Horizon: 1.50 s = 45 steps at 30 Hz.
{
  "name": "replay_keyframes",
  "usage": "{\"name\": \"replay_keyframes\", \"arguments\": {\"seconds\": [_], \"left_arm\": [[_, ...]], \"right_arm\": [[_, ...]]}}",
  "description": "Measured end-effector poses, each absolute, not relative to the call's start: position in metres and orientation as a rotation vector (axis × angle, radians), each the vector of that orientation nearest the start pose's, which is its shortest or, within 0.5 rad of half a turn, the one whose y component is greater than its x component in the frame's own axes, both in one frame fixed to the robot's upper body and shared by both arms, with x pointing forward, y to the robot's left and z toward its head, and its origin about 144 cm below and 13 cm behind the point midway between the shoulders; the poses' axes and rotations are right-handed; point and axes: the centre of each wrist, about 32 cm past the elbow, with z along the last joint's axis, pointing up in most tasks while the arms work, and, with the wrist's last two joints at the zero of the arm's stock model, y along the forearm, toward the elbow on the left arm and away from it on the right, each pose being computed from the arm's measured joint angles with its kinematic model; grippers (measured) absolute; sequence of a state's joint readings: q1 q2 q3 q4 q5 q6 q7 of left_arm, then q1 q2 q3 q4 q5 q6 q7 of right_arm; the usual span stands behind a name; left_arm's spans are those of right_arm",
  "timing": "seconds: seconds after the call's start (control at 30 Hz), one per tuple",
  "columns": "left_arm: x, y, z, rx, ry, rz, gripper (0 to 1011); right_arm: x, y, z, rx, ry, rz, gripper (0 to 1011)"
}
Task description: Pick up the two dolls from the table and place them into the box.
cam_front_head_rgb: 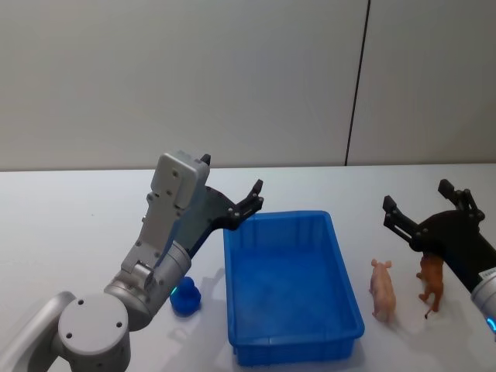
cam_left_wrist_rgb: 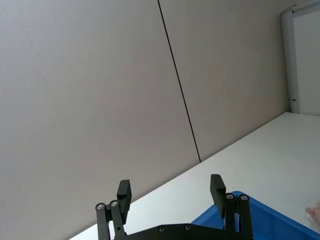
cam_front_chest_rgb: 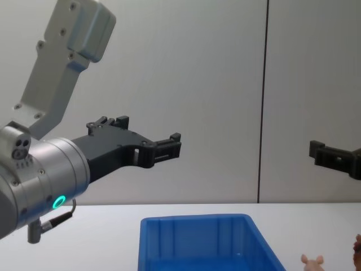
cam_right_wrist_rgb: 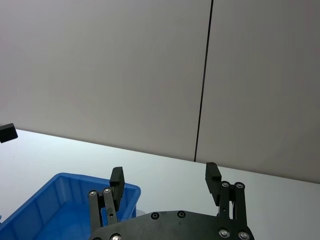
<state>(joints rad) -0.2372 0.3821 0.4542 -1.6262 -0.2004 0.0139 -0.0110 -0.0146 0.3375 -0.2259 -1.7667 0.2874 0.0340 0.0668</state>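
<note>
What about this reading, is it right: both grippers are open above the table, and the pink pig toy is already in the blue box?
Not quite. The pink pig toy is not in the blue box; the head view shows it on the white table to the right of the box, beside a brown animal toy. The left gripper and right gripper are indeed open above the table.

Even, soft light, seemingly from above, falls bright on the plain white desk (cam_front_head_rgb: 77, 232). The bright blue rectangular plastic bin (cam_front_head_rgb: 291, 353) throws a faint grey shadow to its left (soft-edged, no hard line), and its floor carries a pale sheen.
</note>
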Motion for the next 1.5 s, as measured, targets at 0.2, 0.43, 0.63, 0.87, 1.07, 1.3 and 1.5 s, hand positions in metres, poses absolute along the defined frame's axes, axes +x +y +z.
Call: {"name": "replay_keyframes", "arguments": {"seconds": [0.2, 0.43, 0.63, 0.87, 1.07, 1.3, 1.5], "left_arm": [[0.492, 0.1984, 1.2044, 0.061, -0.268, 1.124, 1001], [0.492, 0.1984, 1.2044, 0.061, -0.268, 1.124, 1001], [0.492, 0.1984, 1.2044, 0.061, -0.268, 1.124, 1001], [0.492, 0.1984, 1.2044, 0.061, -0.268, 1.124, 1001], [0.492, 0.1984, 1.2044, 0.061, -0.268, 1.124, 1001], [0.492, 0.1984, 1.2044, 0.061, -0.268, 1.124, 1001], [0.492, 0.1984, 1.2044, 0.061, -0.268, 1.124, 1001]], "right_arm": [[0.4433, -0.2371, 1.1887, 0.026, -0.075, -1.229, 1001], [0.4433, -0.2371, 1.1887, 0.026, -0.075, -1.229, 1001], [0.4433, -0.2371, 1.1887, 0.026, -0.075, -1.229, 1001], [0.4433, -0.2371, 1.1887, 0.026, -0.075, -1.23, 1001], [0.4433, -0.2371, 1.1887, 0.026, -0.075, -1.229, 1001], [0.4433, -0.2371, 1.1887, 0.026, -0.075, -1.229, 1001], [0.4433, -0.2371, 1.1887, 0.026, -0.075, -1.229, 1001]]}}
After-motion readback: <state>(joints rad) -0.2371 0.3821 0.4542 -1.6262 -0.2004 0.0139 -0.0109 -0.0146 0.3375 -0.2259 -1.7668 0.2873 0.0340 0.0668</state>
